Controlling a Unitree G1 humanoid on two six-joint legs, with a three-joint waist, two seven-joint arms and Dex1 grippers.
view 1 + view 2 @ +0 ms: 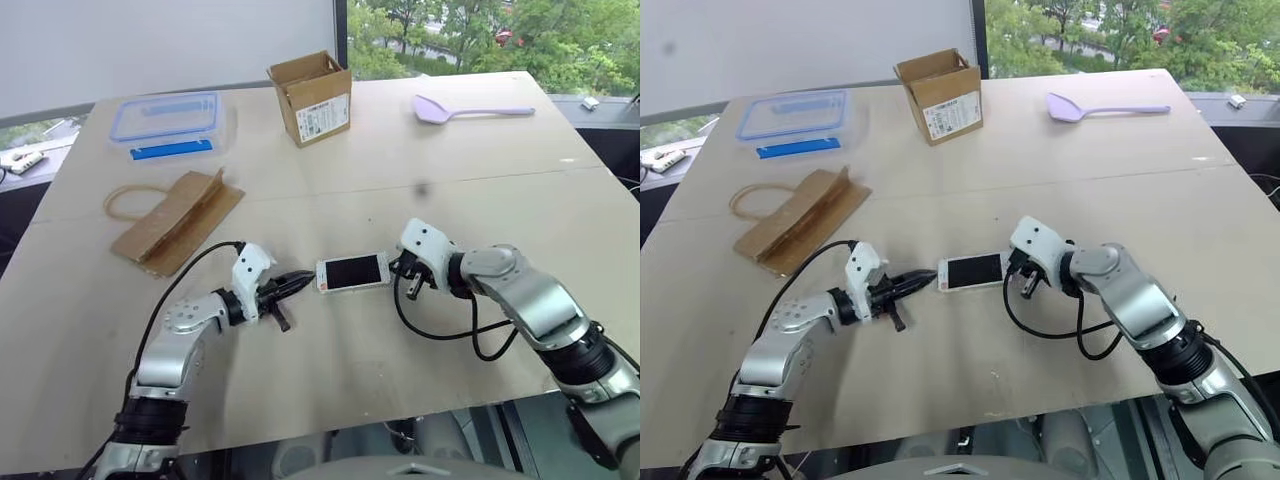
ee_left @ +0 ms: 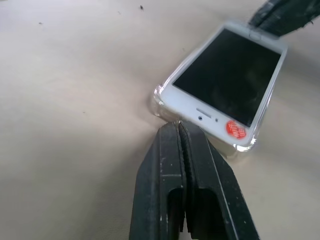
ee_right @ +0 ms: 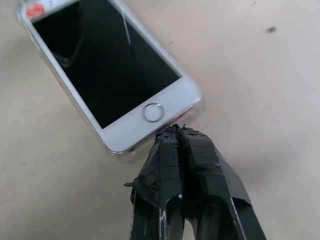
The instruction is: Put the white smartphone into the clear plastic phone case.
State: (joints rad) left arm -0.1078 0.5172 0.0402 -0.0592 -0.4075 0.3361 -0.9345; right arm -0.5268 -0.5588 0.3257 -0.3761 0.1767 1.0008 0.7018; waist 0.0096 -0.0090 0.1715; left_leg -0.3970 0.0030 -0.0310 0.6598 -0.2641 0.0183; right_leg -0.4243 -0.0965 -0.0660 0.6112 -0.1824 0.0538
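While both closed tools (image 1: 300, 283) (image 1: 400, 268) are bracketing the slim white smartphone (image 1: 352, 271), you're risking a skid. Uneven pushing is likely unseating it from the thin clear plastic case (image 2: 159, 95).

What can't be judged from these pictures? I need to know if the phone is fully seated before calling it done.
- Underside of the phone and floor of the case: hidden by the phone itself, so full seating is unclear in both wrist views.
- Far end of the phone in the left wrist view: covered by the right gripper.
- Case rim in the head views: too thin and clear to trace.
- Whether the left gripper touches the case: not clear.
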